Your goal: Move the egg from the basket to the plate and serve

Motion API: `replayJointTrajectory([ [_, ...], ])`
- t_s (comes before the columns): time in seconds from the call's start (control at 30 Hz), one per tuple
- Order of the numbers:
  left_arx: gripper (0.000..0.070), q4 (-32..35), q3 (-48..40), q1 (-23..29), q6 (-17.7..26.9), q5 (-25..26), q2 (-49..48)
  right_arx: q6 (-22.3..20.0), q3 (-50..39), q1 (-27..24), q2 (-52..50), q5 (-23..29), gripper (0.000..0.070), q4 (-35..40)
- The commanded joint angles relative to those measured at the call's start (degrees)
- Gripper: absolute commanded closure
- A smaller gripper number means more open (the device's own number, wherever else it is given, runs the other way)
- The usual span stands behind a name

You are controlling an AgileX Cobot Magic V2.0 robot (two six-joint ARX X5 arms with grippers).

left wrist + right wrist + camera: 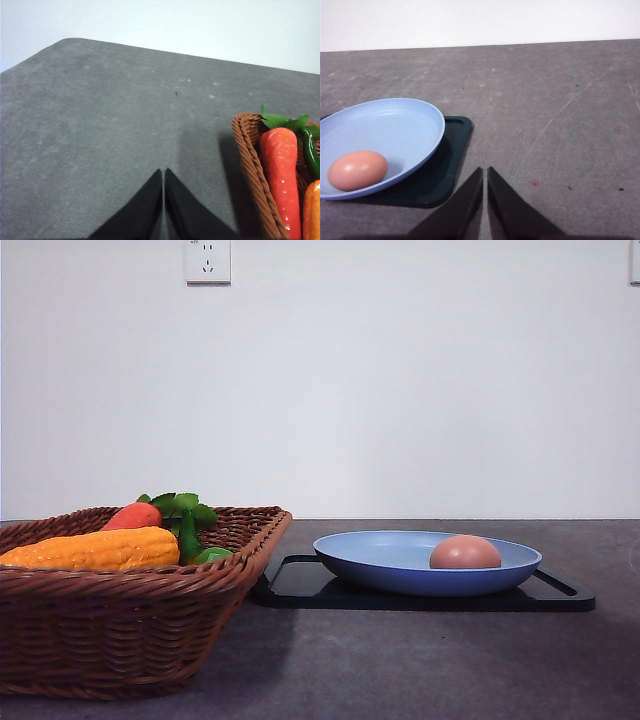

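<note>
Egg lying in the light blue plate, toward its right side in the front view, plate resting on a flat black tray on the dark grey surface. Wicker basket just left of the tray, holding a carrot with green leaves and a long yellow-orange vegetable. Left gripper over bare surface beside the basket's corner, jaws pressed together, holding nothing. Right gripper over the surface near the tray's corner, jaws likewise closed and empty.
</note>
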Motion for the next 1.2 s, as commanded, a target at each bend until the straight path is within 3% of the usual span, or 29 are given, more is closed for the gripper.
replayJointTrajectory([
  [0.0,0.07,-0.4,-0.9,0.1,-0.2,-0.1,-0.1,0.7,-0.1,-0.1,-0.2,0.3,0.07,0.6],
  [1.17,0.07,-0.4,-0.9,0.1,-0.2,-0.1,-0.1,0.7,-0.1,-0.1,-0.2,0.3,0.07,0.6],
])
